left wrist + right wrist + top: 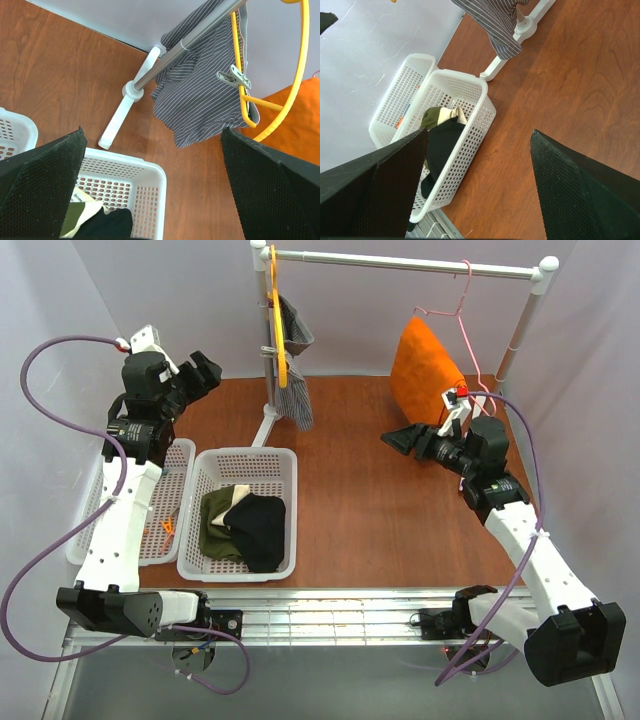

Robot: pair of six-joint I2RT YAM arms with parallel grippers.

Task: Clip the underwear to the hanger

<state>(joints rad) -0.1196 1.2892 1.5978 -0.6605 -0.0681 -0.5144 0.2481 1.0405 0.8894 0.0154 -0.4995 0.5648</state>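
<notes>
Hanging on the yellow hanger (273,320) from the rack's rail (400,262) at the table's (380,510) far-left side, the grey striped underwear (293,390) has a grey clip (234,77) against it. L gripper (205,372) hovers nearby, jaws wide apart, empty. R gripper (403,440) is parted too, holding nothing. Dark clothes (255,525) fill a white basket (240,457).

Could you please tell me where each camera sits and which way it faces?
Top external: above, behind the robot, facing down at the brown wooden table; left gripper and right gripper show.
Left wrist: on the left arm, facing the grey striped underwear on the yellow plastic hanger; its black fingers show.
Right wrist: on the right arm, facing the white plastic basket; its black fingers show.
Both wrist views share underwear and basket.
</notes>
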